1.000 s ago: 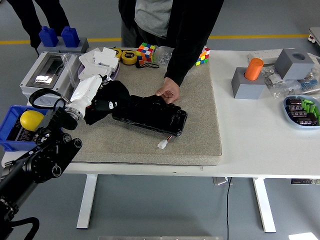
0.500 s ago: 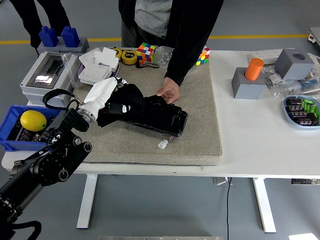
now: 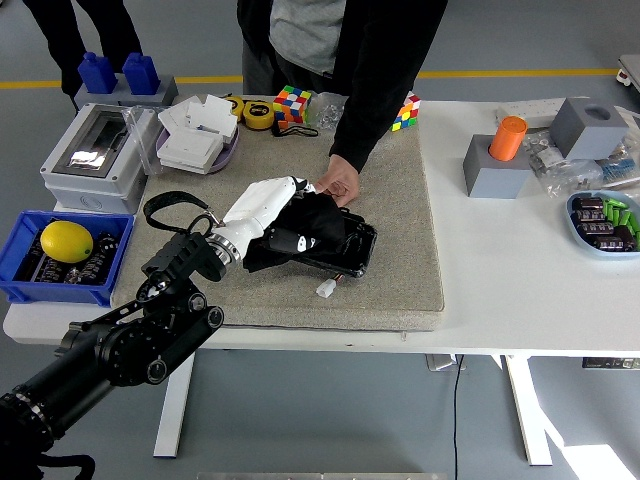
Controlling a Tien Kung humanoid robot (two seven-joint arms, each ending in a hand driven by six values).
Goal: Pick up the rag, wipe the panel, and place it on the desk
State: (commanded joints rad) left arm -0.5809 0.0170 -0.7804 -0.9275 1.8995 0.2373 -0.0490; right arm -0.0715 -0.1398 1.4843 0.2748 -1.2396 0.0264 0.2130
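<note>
The black rag [image 3: 300,235] lies bunched on top of the black panel [image 3: 345,245], covering its left part, and the panel rests on the grey mat [image 3: 400,220] in the middle of the white table [image 3: 520,270]. The left hand [image 3: 262,205], white with a black arm behind it, lies flat on the rag and presses on it from above and from the left; its fingers point toward the far right, and I cannot tell if they really grip the cloth. A person's hand [image 3: 338,183] touches the far edge of the panel, just beside the robot's fingertips. A small white connector [image 3: 326,289] lies on the mat near the panel's front edge. Far left, a lemon [image 3: 65,241] sits in a blue bin [image 3: 20,285].
</note>
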